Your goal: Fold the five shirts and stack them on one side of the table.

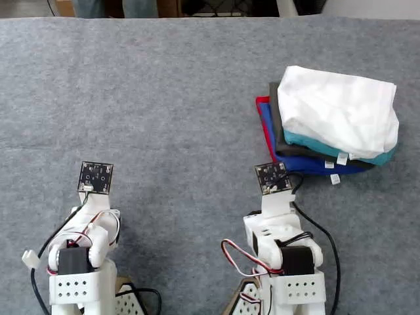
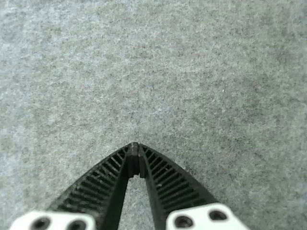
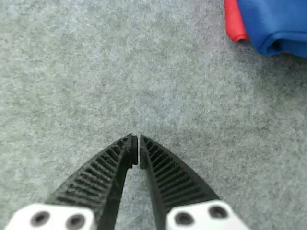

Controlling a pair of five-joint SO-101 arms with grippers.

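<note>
Both arms are drawn in near their bases. My left gripper [image 2: 135, 146] and right gripper [image 3: 135, 139] each have their tips pressed together on nothing. The stack of shirts [image 1: 328, 125], with the white shirt [image 1: 338, 115] on top, lies just ahead of the right gripper, toward its outer side. I count five layers, so I judge the folding done. Next I would only check that the pile sits square.

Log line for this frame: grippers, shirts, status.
left gripper: shut, empty | right gripper: shut, empty | shirt stack: five folded, white shirt on top | task: looks complete
</note>
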